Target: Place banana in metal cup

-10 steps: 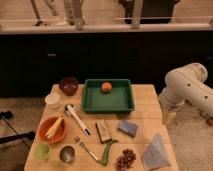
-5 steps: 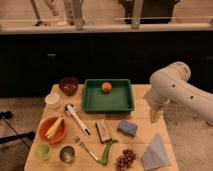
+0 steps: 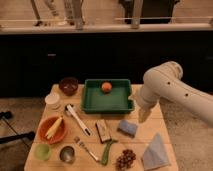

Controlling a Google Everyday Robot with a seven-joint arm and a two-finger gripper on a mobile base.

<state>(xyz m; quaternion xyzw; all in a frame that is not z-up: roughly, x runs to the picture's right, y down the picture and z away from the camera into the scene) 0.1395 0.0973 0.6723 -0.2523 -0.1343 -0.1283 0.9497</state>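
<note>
Right, at the front edge of your table (image 3: pixel 145 139) you have the metal cup (image 3: pixel 67 154), upright, with a light green cup (image 3: pixel 42 151) just to its left. To its right lie a fork-like utensil (image 3: pixel 87 149), a green pepper (image 3: pixel 106 151), a dark cluster of grapes (image 3: pixel 126 159) and a grey-blue folded cloth (image 3: pixel 155 152).

One row back, your banana (image 3: pixel 54 127) lies inside the orange bowl (image 3: pixel 51 134), just behind the metal cup and apart from it. Right of the bowl sit a white-handled tool (image 3: pixel 77 119), a brown block (image 3: pixel 103 131) and a blue sponge (image 3: pixel 127 128).

Your gripper (image 3: pixel 143 116) hangs pointing down over the table's right side, beside the sponge and well apart from the banana. It is released and holds nothing.

Farthest back are a white cup (image 3: pixel 52 100), a dark red bowl (image 3: pixel 68 85) and a green tray (image 3: pixel 95 102) holding an orange fruit (image 3: pixel 106 86).
</note>
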